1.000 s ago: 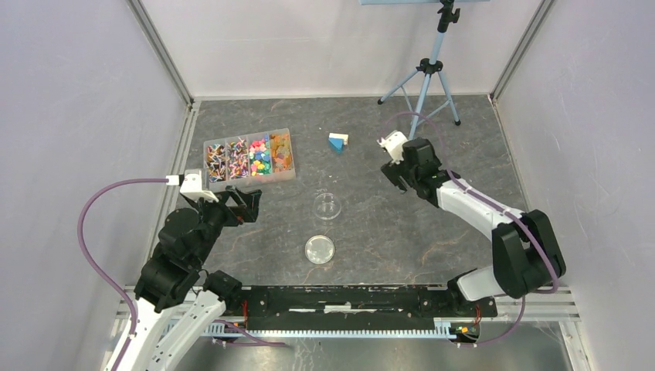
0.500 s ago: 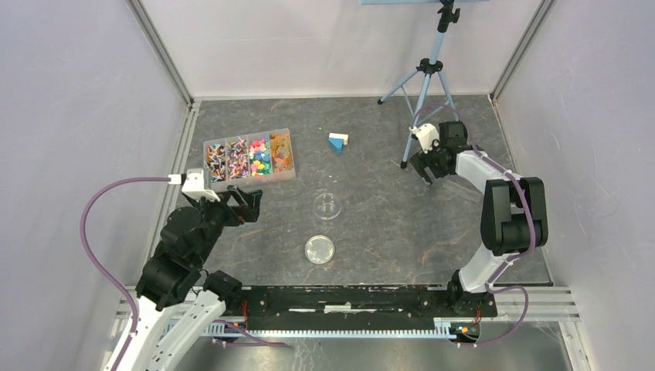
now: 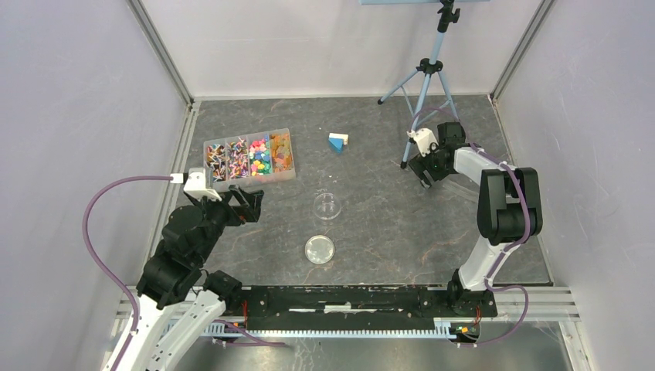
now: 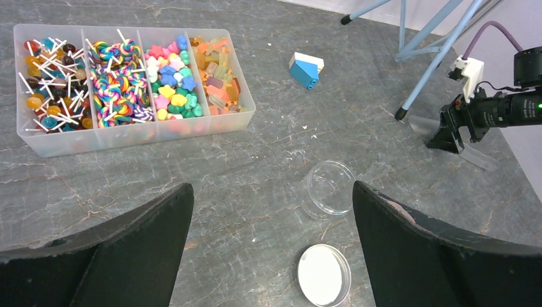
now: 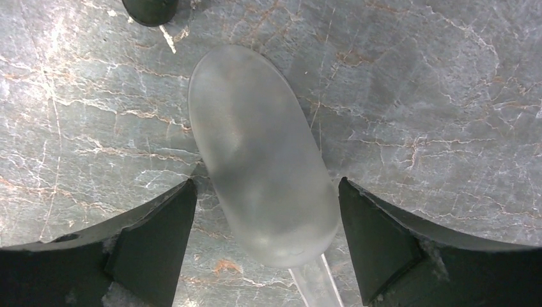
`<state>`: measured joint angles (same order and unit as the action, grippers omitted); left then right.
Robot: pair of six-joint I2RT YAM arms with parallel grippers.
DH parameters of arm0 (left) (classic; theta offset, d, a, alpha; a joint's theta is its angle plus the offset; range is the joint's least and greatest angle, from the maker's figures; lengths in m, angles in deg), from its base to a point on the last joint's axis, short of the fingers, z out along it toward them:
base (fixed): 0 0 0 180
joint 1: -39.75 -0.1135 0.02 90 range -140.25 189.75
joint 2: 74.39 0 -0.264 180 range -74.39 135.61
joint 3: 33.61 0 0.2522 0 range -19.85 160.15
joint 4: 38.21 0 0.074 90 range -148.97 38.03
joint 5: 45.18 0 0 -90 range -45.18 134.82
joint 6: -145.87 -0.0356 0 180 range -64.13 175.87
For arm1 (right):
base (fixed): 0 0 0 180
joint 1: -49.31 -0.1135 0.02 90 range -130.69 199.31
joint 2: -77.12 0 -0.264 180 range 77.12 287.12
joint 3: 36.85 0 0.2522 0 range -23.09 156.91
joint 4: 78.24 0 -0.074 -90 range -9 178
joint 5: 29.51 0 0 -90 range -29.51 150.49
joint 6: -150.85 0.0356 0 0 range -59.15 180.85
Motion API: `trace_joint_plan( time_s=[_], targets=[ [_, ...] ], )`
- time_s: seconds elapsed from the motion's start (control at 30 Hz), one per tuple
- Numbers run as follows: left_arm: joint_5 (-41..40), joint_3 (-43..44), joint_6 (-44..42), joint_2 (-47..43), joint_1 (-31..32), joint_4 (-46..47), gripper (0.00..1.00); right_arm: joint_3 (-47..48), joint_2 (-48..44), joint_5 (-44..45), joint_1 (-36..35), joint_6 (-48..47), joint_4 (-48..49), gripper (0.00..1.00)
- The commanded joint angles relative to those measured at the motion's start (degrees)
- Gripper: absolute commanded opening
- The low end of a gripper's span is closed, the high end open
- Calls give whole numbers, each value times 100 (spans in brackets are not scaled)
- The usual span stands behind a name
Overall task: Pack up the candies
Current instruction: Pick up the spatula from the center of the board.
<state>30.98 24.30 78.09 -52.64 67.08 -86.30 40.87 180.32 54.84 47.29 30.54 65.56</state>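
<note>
The right gripper points down at the table at a tilt with its jaws spread wide and nothing clamped. Directly under it, between the two fingers, lies a frosted plastic scoop. The scoop's long axis crosses the line between the fingers at a slight slant. Its rounded bowl points away from the wrist and its thin handle trails back under the palm. Each finger stands just beside a flank of the bowl, but I cannot tell whether either one touches it. Judged from this, closing would pinch the scoop across its width. Just beyond the bowl's far end sits a dark tripod foot.

The candies are well apart from this hand, across the table in a clear box with four compartments. The left gripper is much nearer to them. It hangs above the table, also wide open and empty, with the box ahead of it to its left. An open clear dish lies ahead to its right, and the dish's lid lies closer in, below the right finger.
</note>
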Motion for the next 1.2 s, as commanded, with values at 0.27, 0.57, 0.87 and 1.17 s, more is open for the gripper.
trace_joint_plan(
  time_s=[0.27,0.57,0.87,1.17],
  targets=[
    [25,7,-209,127,-32,110,100,362,40,-238,25,434,-613,69],
    [179,131,-165,282,-33,-67,100,-683,-1132,-833,18,1967,442,56],
    [778,235,32,602,-31,-123,99,-2288,-2831,-3008,-128,4512,3234,53],
    [1968,454,605,1136,-35,-205,100,-4881,-3847,-2767,-1740,8890,9253,53]
  ],
)
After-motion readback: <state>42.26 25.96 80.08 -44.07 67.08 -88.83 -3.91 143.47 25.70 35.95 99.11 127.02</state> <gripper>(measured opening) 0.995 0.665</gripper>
